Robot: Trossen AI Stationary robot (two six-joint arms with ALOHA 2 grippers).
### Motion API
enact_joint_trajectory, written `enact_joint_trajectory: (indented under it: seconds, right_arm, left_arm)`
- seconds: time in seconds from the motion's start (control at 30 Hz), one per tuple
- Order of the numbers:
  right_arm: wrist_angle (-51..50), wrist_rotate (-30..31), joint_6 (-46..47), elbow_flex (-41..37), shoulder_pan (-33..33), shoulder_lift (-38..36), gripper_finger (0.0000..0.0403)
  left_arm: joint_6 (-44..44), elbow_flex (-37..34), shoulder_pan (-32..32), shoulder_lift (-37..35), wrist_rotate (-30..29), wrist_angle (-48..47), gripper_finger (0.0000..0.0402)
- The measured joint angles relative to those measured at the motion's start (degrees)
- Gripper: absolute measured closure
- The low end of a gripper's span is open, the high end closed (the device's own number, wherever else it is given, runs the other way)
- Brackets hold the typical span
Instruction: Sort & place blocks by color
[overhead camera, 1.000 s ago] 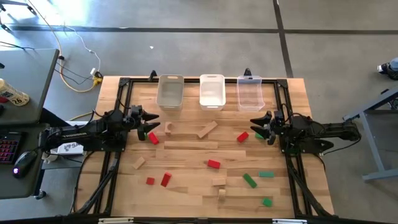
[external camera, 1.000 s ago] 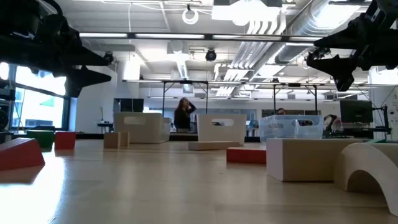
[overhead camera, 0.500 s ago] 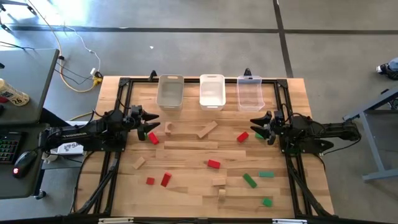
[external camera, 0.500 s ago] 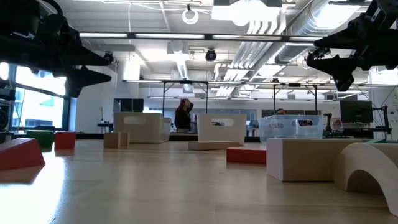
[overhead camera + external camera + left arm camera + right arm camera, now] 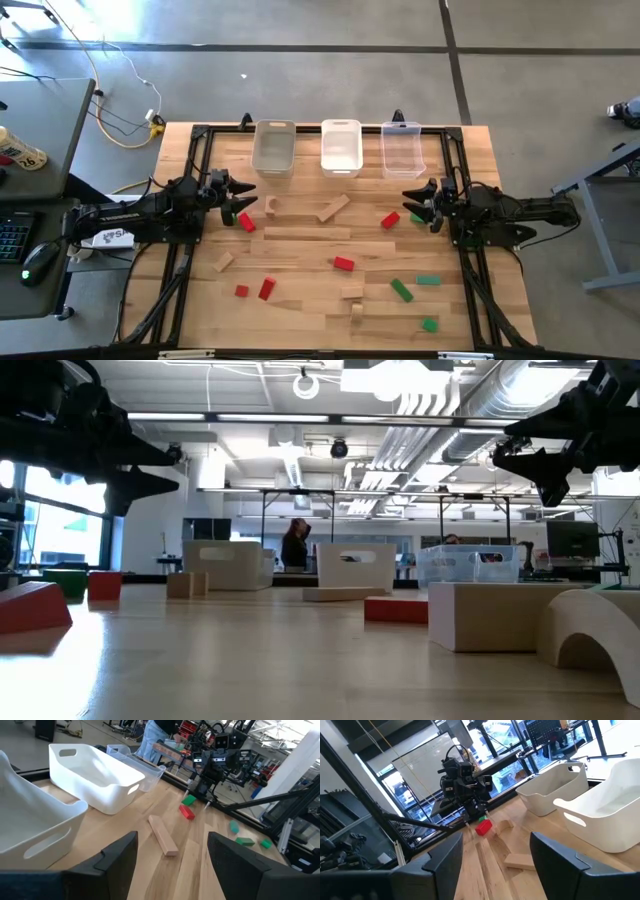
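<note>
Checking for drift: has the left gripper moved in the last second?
No. The left gripper hangs at the same spot beside the red block, below the grey bin.

Grey concrete floor (image 5: 330,70) crossed by dark seams. Side desk (image 5: 40,130) at left with keyboard (image 5: 12,238) and mouse (image 5: 38,257). Yellow cable (image 5: 110,75) trailing across floor. Open ceiling with exposed ducts (image 5: 440,400) and strip lights (image 5: 290,420). Large window (image 5: 60,530) at left. Person (image 5: 294,545) standing far back.
</note>
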Motion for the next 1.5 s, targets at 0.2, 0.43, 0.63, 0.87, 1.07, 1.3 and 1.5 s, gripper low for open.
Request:
enact_joint_trajectory:
  seconds: [0.2,0.43,0.63,0.87,1.07,1.3,1.5]
  right_arm:
    - [0.1,-0.4,0.4,0.0,0.0,0.0,0.0185]
    - [1.9,0.6,7.5,0.0,0.0,0.0,0.0185]
    - [2.7,8.4,13.4,0.0,0.0,0.0,0.0185]
    - [14.2,13.7,10.8,0.0,0.0,0.0,0.0185]
    - [22.1,18.0,4.6,0.0,0.0,0.0,0.0185]
    - [26.1,19.0,0.7,0.0,0.0,0.0,0.0185]
    - [25.8,21.6,-1.0,1.7,0.0,0.1,0.0185]
  left_arm:
    - [0.4,0.0,0.0,0.0,-1.4,0.0,0.0174]
    - [-0.4,0.0,0.0,0.0,-1.4,0.0,0.0174]
    - [-0.7,0.0,0.0,0.0,-1.4,0.0,0.0174]
    - [-2.1,0.0,0.0,0.0,-3.4,0.0,0.0174]
    - [-1.7,0.0,0.0,0.0,-4.4,0.0,0.0174]
    - [-2.1,0.0,0.0,0.0,-4.4,0.0,0.0174]
    - [-2.1,0.0,0.0,0.0,-4.4,0.0,0.0174]
